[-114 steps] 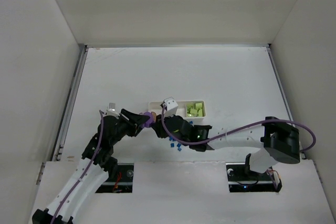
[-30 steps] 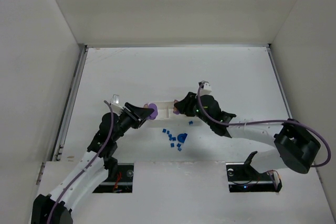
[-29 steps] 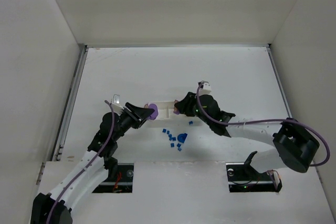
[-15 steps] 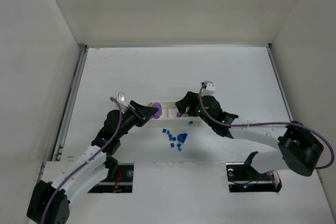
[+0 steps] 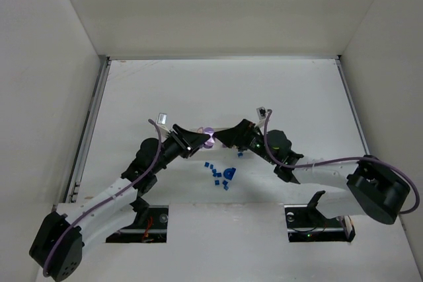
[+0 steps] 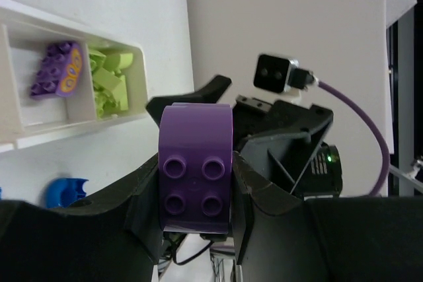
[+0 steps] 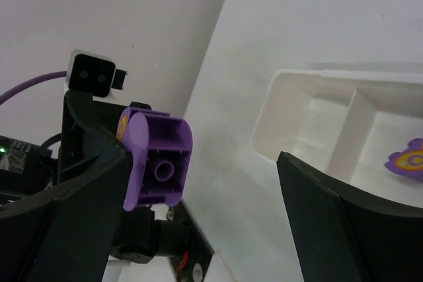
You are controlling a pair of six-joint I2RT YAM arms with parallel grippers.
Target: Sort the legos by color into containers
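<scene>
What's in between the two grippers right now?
A purple brick, clamped in the left gripper, with the open right gripper facing it from the other side. The right wrist view shows this best.

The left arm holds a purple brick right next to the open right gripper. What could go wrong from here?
1. The left gripper and the open right gripper nearly meet by the tray; if either advances they could collide and knock the purple brick loose.
2. Released carelessly, the brick might miss the middle compartment, where the purple-and-orange piece lies.
3. The blue bricks lie loose on the table near both grippers; a low sweep could scatter them.
</scene>
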